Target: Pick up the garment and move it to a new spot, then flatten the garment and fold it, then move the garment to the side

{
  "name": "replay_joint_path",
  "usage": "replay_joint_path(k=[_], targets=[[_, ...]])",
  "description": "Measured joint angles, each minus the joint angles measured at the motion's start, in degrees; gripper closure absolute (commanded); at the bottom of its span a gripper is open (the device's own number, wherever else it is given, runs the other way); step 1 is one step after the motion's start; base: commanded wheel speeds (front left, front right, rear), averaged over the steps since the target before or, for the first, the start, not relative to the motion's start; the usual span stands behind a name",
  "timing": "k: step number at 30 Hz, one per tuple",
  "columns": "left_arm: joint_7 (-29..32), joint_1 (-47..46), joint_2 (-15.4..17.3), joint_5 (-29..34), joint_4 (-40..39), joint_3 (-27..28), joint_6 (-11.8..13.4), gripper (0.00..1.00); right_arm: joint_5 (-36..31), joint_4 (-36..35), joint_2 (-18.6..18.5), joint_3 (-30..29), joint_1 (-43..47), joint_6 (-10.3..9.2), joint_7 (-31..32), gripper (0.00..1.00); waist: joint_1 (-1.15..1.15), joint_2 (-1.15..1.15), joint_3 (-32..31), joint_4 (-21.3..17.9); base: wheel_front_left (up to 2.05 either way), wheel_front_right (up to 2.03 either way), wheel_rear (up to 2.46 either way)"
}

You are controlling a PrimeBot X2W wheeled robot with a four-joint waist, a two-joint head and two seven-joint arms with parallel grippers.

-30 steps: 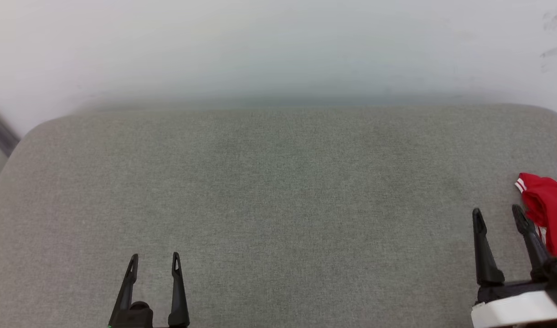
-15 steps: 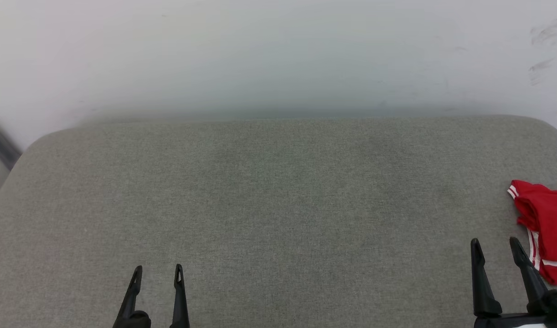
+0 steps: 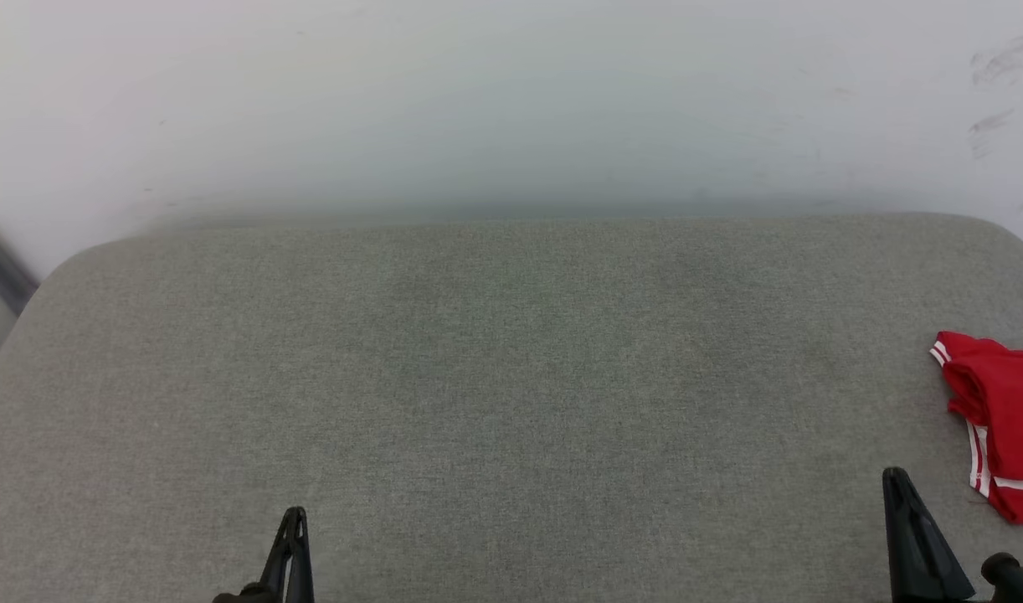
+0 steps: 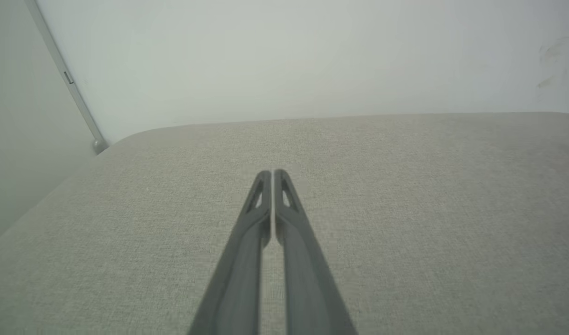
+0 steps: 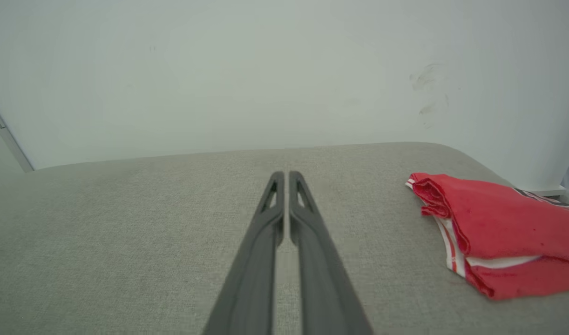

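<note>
A grey woven-fabric surface [image 3: 511, 377] with rounded far corners stands directly before a plain white wall [image 3: 511, 100], which carries faint dark scuff marks [image 3: 1001, 84] toward its right side and a narrow grey strip [image 4: 65, 79] running slantwise at its left edge, under even, diffuse light.

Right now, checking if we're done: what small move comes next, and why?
Probably just rest both arms: the garment lies folded at the right of the grey surface, and the left gripper and right gripper are shut, empty, clear of it.
</note>
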Motion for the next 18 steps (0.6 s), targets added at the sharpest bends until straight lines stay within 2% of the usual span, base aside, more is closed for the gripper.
replay_joint_path(k=[18], targets=[[3.61, -3.18, 0.68, -21.74, 3.49, 0.94, -3.21, 1.00, 20.24, 3.38, -0.46, 0.92, -2.82, 0.00, 3.90, 1.00, 0.00, 0.00, 0.32, -0.14, 0.00, 0.00, 0.00]])
